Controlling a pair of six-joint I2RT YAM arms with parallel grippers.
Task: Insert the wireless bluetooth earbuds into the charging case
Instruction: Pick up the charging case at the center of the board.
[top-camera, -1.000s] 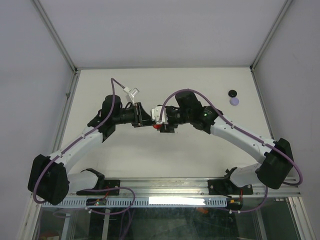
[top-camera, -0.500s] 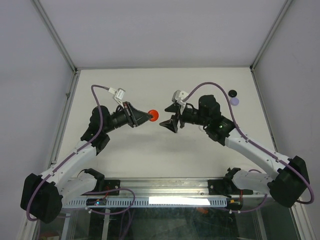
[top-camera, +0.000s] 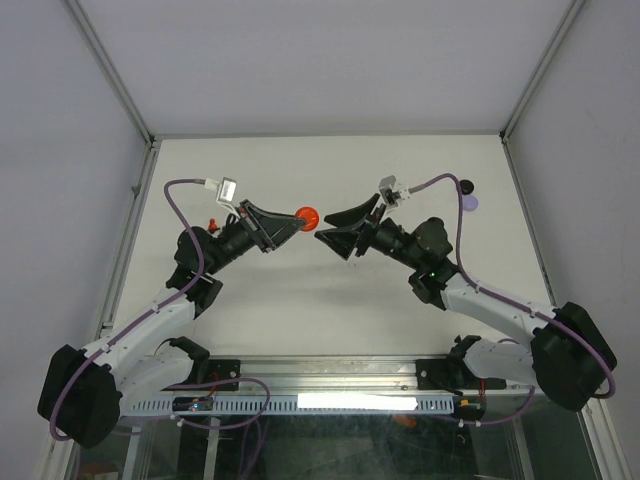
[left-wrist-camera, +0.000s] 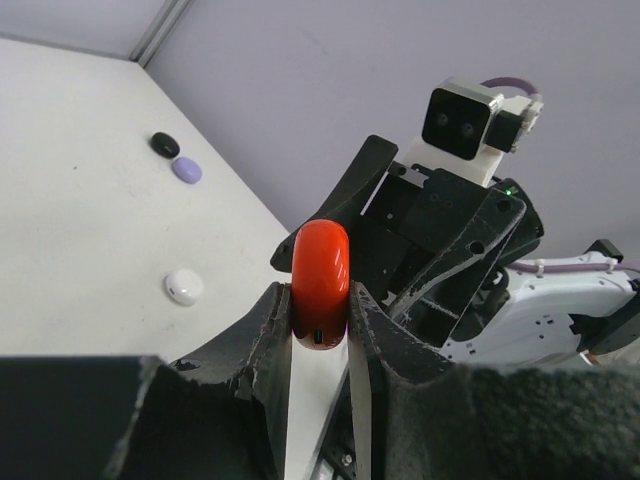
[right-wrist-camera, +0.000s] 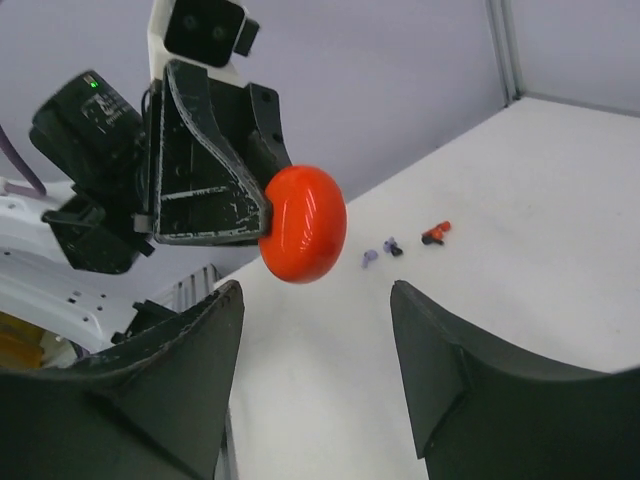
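My left gripper (left-wrist-camera: 320, 305) is shut on a glossy red round charging case (left-wrist-camera: 320, 280), held on edge above the table, with a small port slot on its lower rim. In the top view the case (top-camera: 307, 216) sticks out of the left gripper (top-camera: 297, 227), and my right gripper (top-camera: 325, 238) faces it across a small gap. The right gripper (right-wrist-camera: 318, 300) is open with nothing between its fingers, and the case (right-wrist-camera: 303, 224) hangs just beyond them. Tiny earbuds lie on the table: a lavender one (right-wrist-camera: 370, 257), a dark purple one (right-wrist-camera: 394, 246) and a red and black one (right-wrist-camera: 433, 234).
A black case (left-wrist-camera: 165, 144), a lavender case (left-wrist-camera: 186, 171) and a white case (left-wrist-camera: 184, 287) lie on the table toward the back right. The black case (top-camera: 465, 186) and lavender case (top-camera: 469, 203) sit near the right wall. The earbuds (top-camera: 213, 221) lie behind the left arm.
A second ago both grippers met low over the table's middle around the red case. They have since drawn apart and risen; the left keeps the case, the right stands free of it.
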